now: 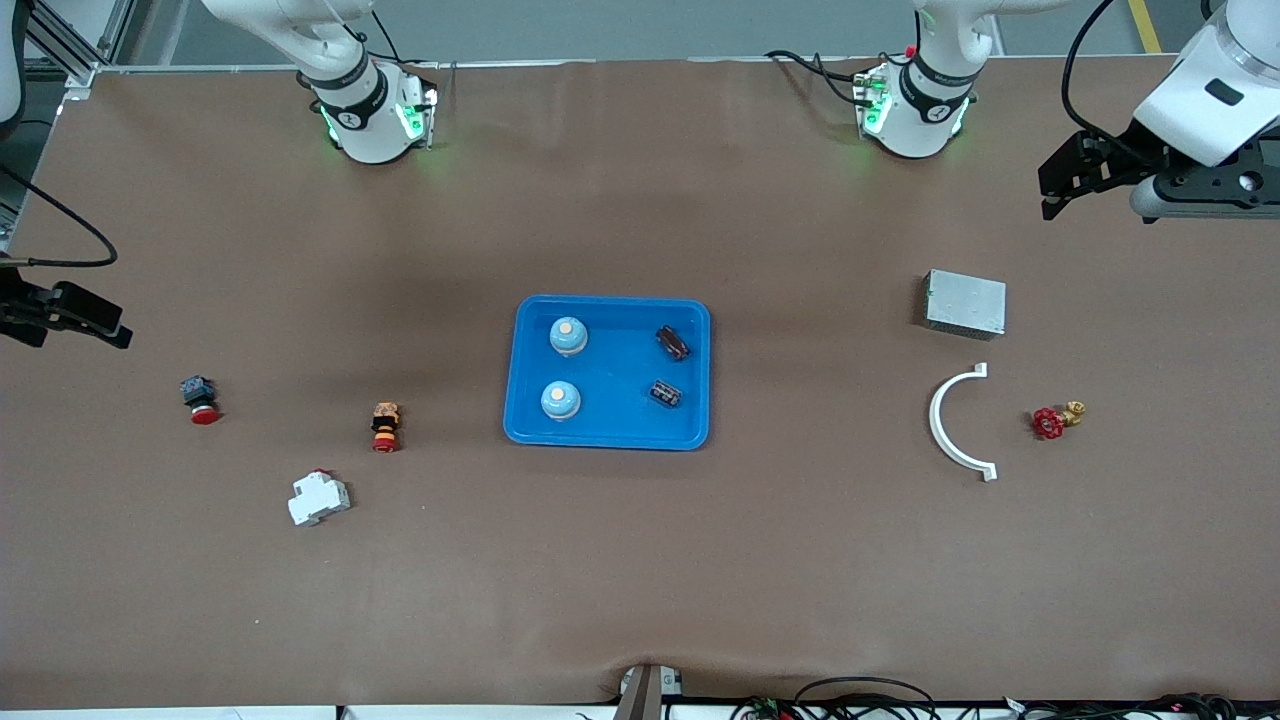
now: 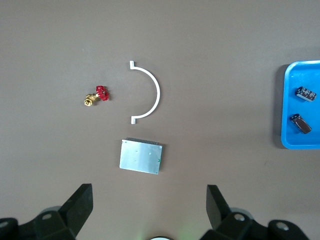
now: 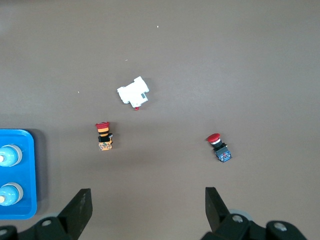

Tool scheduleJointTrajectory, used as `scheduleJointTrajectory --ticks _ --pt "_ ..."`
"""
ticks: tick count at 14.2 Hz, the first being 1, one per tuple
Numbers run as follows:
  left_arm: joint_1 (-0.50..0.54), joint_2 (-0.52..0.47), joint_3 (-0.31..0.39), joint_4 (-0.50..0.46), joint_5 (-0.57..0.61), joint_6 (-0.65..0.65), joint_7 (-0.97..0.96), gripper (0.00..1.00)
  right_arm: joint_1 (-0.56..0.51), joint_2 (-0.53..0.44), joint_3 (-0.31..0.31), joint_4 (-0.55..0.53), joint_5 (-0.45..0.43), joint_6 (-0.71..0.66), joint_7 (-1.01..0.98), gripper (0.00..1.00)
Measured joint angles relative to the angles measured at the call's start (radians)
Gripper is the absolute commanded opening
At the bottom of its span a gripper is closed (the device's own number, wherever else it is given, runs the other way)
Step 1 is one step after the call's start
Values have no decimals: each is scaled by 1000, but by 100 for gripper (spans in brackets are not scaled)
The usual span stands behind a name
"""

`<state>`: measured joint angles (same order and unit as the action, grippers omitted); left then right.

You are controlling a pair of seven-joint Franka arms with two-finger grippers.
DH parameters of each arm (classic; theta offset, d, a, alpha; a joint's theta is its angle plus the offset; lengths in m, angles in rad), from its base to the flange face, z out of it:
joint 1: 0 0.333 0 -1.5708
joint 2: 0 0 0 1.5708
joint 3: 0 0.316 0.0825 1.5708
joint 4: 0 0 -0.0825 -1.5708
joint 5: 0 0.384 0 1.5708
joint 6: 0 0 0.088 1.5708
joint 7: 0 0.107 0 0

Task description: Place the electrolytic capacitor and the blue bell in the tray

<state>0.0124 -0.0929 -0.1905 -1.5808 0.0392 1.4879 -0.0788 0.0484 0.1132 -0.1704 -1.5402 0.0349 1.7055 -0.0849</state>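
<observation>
Tray (image 1: 607,436) lies lengthwise along the brown worktop (image 1: 640,560), bells (image 1: 568,336) and capacitors (image 1: 673,342) inside; left pincer (image 1: 1068,190) and right pincer (image 1: 70,318) wide apart, empty.

Even, bright overhead light, soft faint shadows, sharp focus throughout.

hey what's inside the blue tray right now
The blue tray holds two blue bells toward the right arm's end and two dark electrolytic capacitors toward the left arm's end. All four lie apart, nothing covered.
</observation>
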Motion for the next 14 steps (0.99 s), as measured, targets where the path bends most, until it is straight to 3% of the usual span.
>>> scheduleJointTrajectory --ticks 14 --pt "1 0 32 0 -38 -1 1 100 0 2 0 0 0 2 0 100"
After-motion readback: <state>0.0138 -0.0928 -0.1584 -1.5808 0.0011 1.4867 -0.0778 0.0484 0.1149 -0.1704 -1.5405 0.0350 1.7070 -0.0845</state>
